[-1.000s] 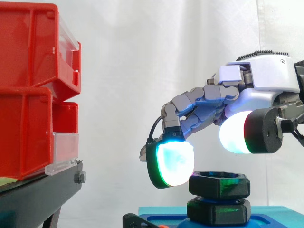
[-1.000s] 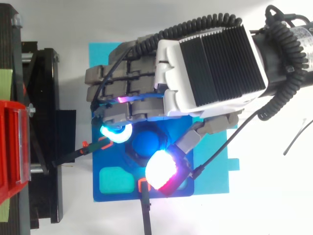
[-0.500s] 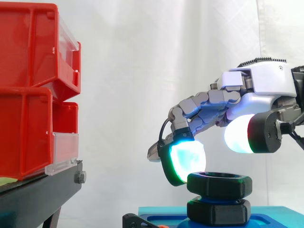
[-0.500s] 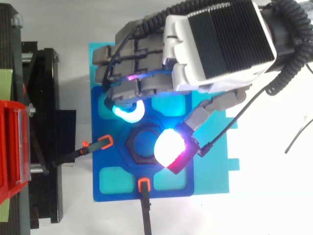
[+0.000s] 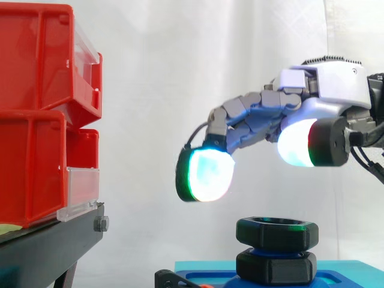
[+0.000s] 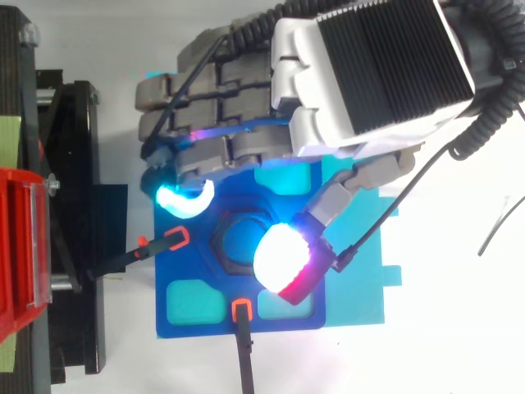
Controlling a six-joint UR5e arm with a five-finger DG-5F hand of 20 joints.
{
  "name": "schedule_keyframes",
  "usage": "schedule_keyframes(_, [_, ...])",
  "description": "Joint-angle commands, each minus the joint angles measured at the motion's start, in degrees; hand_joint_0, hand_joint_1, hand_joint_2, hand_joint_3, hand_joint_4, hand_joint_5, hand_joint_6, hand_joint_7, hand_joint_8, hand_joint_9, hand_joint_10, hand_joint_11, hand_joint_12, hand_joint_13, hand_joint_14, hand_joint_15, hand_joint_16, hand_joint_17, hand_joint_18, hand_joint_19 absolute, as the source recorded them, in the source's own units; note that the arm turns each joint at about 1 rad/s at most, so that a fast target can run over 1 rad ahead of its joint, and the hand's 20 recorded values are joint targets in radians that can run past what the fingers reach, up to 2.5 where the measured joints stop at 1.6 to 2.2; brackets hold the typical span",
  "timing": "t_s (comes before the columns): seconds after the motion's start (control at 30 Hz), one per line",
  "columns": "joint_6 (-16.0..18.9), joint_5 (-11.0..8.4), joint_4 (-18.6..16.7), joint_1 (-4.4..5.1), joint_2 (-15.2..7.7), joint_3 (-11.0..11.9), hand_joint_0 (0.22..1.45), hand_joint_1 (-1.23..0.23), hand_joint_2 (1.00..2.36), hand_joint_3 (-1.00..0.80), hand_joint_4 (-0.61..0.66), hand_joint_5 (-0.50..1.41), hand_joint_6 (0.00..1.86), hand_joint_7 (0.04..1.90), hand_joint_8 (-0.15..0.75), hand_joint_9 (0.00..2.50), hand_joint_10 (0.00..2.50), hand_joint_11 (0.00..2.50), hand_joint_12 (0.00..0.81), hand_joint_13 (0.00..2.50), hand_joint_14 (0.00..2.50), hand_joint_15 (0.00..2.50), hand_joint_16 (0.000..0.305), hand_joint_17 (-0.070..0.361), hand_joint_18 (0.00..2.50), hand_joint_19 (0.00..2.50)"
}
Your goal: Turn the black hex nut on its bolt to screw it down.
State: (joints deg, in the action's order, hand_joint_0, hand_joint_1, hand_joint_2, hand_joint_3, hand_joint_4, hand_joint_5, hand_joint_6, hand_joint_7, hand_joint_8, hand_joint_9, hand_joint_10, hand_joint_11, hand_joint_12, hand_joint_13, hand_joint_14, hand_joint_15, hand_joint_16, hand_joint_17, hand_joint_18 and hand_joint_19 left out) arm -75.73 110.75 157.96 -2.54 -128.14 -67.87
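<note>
Robot hand (image 5: 333,90) hovers above the nut (image 5: 276,233), fingers apart and empty; red bins (image 5: 33,168) stand well left.

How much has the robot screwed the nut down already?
The nut is on its bolt, low, nearly at the black hex piece underneath. Right now the hand hovers above it, open, touching nothing. Left: grab it and turn through the small gap, if it goes further.
</note>
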Motion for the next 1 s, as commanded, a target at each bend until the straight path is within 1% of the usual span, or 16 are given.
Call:
schedule_keyframes(0.0, [-0.03,-0.09,-1.77,0.78,-0.01,-0.07,0.47,-0.33,1.00,-0.50,0.24,-0.08,0.50,0.82,0.282,0.54,0.00,0.00,0.355,0.47,0.00,0.00,0.055,0.124,0.41,0.58])
schedule_keyframes(0.03, [-0.03,-0.09,-1.69,1.22,-0.01,-0.07,0.47,-0.33,1.00,-0.50,0.25,-0.08,0.50,0.82,0.282,0.54,0.00,0.00,0.355,0.47,0.00,0.00,0.055,0.124,0.41,0.58])
schedule_keyframes(0.07, [-0.03,-0.09,-1.60,1.39,-0.01,0.02,0.47,-0.33,1.00,-0.50,0.24,-0.08,0.50,0.82,0.281,0.54,0.00,0.00,0.355,0.47,0.00,0.00,0.055,0.123,0.40,0.58])
schedule_keyframes(0.17, [-0.03,-0.79,-1.60,2.45,-0.01,-0.07,0.47,-0.33,1.00,-0.50,0.22,-0.07,0.50,0.81,0.278,0.54,0.00,0.00,0.354,0.47,0.00,0.00,0.055,0.123,0.40,0.57])
schedule_keyframes(0.27, [-0.03,-1.23,-1.42,2.89,-0.01,-0.07,0.47,-0.33,1.00,-0.50,0.21,-0.07,0.50,0.80,0.276,0.54,0.00,0.00,0.354,0.47,0.00,0.00,0.055,0.123,0.40,0.59])
schedule_keyframes(0.3, [-0.03,-1.67,-1.07,3.33,-0.01,-0.07,0.47,-0.33,1.00,-0.50,0.20,-0.07,0.50,0.78,0.270,0.54,0.00,0.00,0.352,0.47,0.00,0.00,0.055,0.123,0.40,0.59])
schedule_keyframes(0.33, [-0.03,-1.85,-0.81,3.41,-0.01,0.02,0.47,-0.33,1.00,-0.50,0.19,-0.07,0.50,0.78,0.267,0.54,0.00,0.00,0.352,0.47,0.00,0.00,0.055,0.123,0.40,0.59])
schedule_keyframes(0.4, [0.06,-2.64,0.16,3.94,-0.01,-0.07,0.48,-0.31,1.00,-0.50,0.18,-0.07,0.50,0.75,0.249,0.53,0.00,0.00,0.350,0.47,0.00,0.00,0.054,0.122,0.39,0.58])
schedule_keyframes(0.43, [0.06,-2.64,0.16,4.20,-0.01,-0.07,0.48,-0.31,1.00,-0.50,0.18,-0.07,0.50,0.74,0.249,0.53,0.00,0.00,0.350,0.47,0.00,0.00,0.054,0.122,0.39,0.59])
schedule_keyframes(0.47, [0.06,-3.34,0.69,4.47,-0.01,-0.07,0.48,-0.31,1.00,-0.50,0.17,-0.07,0.50,0.72,0.245,0.53,0.00,0.00,0.348,0.46,0.00,0.00,0.054,0.122,0.39,0.59])
schedule_keyframes(0.57, [0.15,-3.78,1.74,4.91,-0.01,-0.07,0.48,-0.31,1.00,-0.50,0.16,-0.07,0.50,0.71,0.241,0.53,0.00,0.00,0.347,0.46,0.00,0.00,0.054,0.122,0.39,0.58])
schedule_keyframes(0.67, [0.15,-3.78,2.01,5.00,-0.01,-0.07,0.48,-0.31,1.00,-0.50,0.16,-0.06,0.50,0.72,0.241,0.53,0.00,0.00,0.346,0.46,0.00,0.00,0.054,0.121,0.39,0.58])
schedule_keyframes(0.73, [0.15,-3.78,2.45,5.00,-0.01,-0.59,0.48,-0.31,1.00,-0.50,0.16,-0.06,0.50,0.73,0.243,0.53,0.00,0.00,0.346,0.46,0.00,0.00,0.054,0.121,0.39,0.59])
schedule_keyframes(0.83, [0.15,-3.78,1.92,5.00,-0.09,-1.65,0.48,-0.31,1.00,-0.50,0.18,-0.05,0.50,0.81,0.247,0.53,0.00,0.00,0.346,0.46,0.00,0.00,0.054,0.121,0.39,0.59])
schedule_keyframes(0.97, [0.15,-3.78,1.83,5.00,-0.01,-2.00,0.48,-0.31,1.00,-0.50,0.19,-0.04,0.50,0.87,0.253,0.54,0.00,0.00,0.347,0.46,0.00,0.00,0.053,0.120,0.39,0.60])
